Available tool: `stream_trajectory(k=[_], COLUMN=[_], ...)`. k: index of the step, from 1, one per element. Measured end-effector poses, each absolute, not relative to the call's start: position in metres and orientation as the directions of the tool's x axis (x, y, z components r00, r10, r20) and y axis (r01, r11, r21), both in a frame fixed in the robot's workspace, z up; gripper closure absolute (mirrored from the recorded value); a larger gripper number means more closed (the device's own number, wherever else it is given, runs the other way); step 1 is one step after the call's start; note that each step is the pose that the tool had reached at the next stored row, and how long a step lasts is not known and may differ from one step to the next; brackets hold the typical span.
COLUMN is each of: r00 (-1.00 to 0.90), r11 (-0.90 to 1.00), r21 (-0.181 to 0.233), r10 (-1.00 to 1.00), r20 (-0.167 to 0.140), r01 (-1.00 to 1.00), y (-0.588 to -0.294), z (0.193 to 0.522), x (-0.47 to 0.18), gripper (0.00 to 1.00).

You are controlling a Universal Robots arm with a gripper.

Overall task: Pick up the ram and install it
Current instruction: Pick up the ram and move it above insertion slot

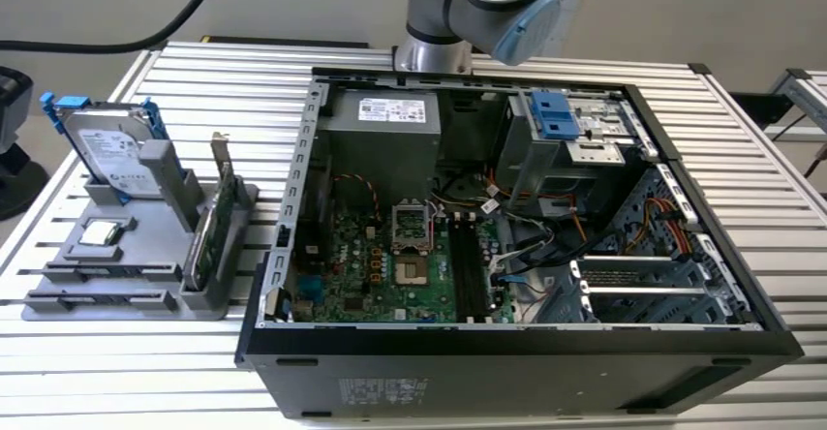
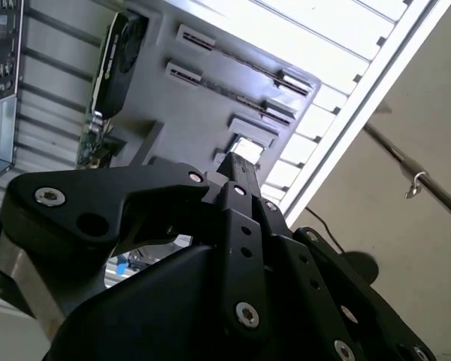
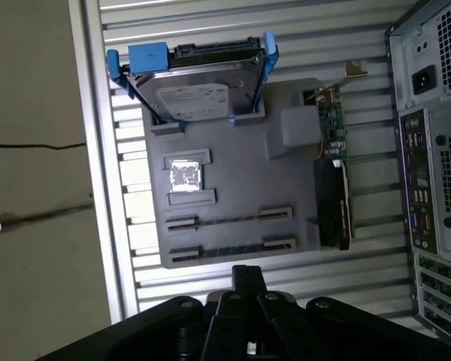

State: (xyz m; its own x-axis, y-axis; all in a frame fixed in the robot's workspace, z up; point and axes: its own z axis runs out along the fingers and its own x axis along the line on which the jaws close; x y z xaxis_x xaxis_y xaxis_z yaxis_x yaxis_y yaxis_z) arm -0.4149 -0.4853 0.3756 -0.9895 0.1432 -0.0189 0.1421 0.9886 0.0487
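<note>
Gripper (image 3: pixel 247 272), seen in both wrist views: black fingers pressed together, nothing pinched between them, touching nothing. It hangs well clear of the grey tray (image 3: pixel 240 173) below it.

On the tray, along one long edge: outer ram stick (image 3: pixel 229 249), thin and dark, seated in a holder at each end. Just beside it and parallel is the inner ram stick (image 3: pixel 229 219), seated the same way (both unlifted, well apart from the fingers).

Further in on the tray: silver square chip (image 3: pixel 186 174) in its own recess. Beyond that, hard drive (image 3: pixel 192 90) with blue rails, propped tilted in a stand at the tray's other end. Expansion card (image 3: pixel 332 188) stands on edge along the tray side that faces the computer case (image 1: pixel 517 348).

Exterior view: the tray sits on the slatted metal table (image 1: pixel 207 81), just beside the case, on the exterior view's left. The case lies on its side with the panel off. Green motherboard (image 1: pixel 375 275) on its floor. Long black memory slots (image 1: pixel 468 270) run beside the processor socket (image 1: pixel 407 248). Grey power supply (image 1: pixel 382 130) against the far wall, drive cage with a blue tab (image 1: pixel 556 120) next to it.

Farthest back: robot arm (image 1: pixel 498 4), silver with pale blue caps, rising behind the case's far wall
</note>
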Motion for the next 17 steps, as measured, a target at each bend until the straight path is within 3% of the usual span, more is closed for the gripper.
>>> stream_trajectory(k=[17], r00=[-0.982], r11=[0.981], r21=[0.049], r10=[0.187], r20=[-0.019], r01=[0.186], y=[-0.4853], z=[0.3756], x=[-0.4149], gripper=[1.0])
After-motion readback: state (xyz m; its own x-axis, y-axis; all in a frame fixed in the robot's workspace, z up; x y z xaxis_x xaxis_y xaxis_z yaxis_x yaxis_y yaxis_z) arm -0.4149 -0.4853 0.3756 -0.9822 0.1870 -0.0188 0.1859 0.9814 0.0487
